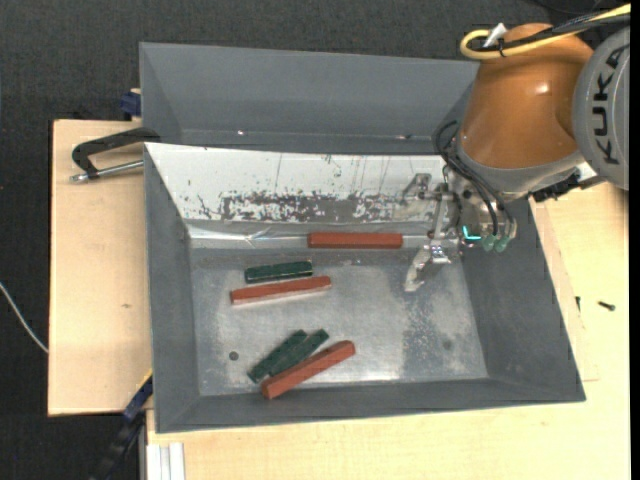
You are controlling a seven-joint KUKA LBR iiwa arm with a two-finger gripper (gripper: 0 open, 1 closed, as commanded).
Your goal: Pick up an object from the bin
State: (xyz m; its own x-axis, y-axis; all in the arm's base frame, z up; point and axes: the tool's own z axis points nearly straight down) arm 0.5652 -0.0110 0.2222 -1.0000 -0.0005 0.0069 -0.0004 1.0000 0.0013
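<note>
Tool (428, 265) at bin's (520, 313) right side; released or clenched, cannot tell. Red bar (355, 239) lies just left, apart.

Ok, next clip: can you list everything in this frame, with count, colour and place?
bin: 1, grey metal, in the middle of the view
back red bar: 1, red-brown, flat along the foot of the far wall
middle green bar: 1, dark green, left of centre on the floor
middle red bar: 1, red-brown, just in front of the middle green bar and roughly parallel to it
front green bars: 2, dark green, slanted, near the front wall
front red bar: 1, red-brown, slanted, lying against the front green bars
dark speck: 1, on the front-left floor, too small to identify
arm: 1, orange cover, reaching in from the right
gripper: 1, metal, over bare floor at the right of the bin
</note>
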